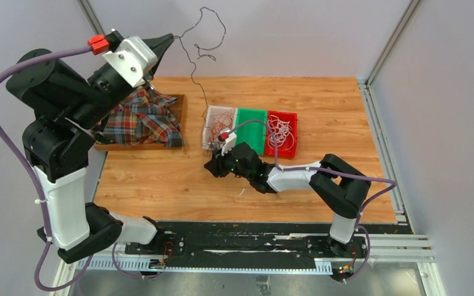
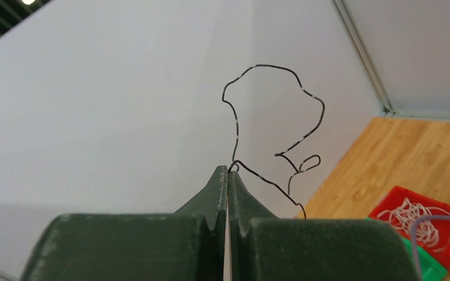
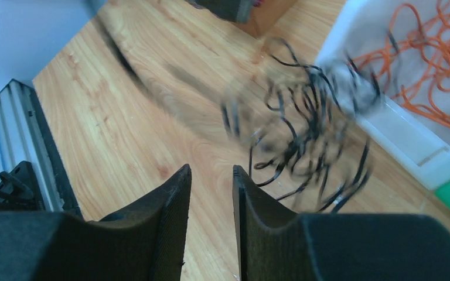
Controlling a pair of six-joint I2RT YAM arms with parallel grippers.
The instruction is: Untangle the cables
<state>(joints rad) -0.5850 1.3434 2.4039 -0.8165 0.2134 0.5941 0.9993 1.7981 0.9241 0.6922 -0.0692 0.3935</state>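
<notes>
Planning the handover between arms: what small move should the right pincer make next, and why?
Probably ease the right pincer forward-right onto the black tangle and pinch it: its jaws stand apart with nothing between, while the left pincer, raised, is shut on a dark wire.

A row of three bins [image 1: 251, 126] sits on the table [image 1: 160, 179]. Its left bin [image 1: 206, 126] holds tangled cables [image 1: 219, 118]; its right bin [image 1: 295, 132], more cables [image 1: 281, 131]. Just before the left bin is a further tangle [image 3: 304, 134] (blurred), and before that the right gripper [image 1: 211, 166]. Left of the bins a box [image 1: 182, 105] holds a cloth [image 1: 142, 117]. Behind-left of the bins, raised, the left gripper [image 1: 171, 41] pinches a single cable [image 1: 192, 66] running down toward the left bin.
</notes>
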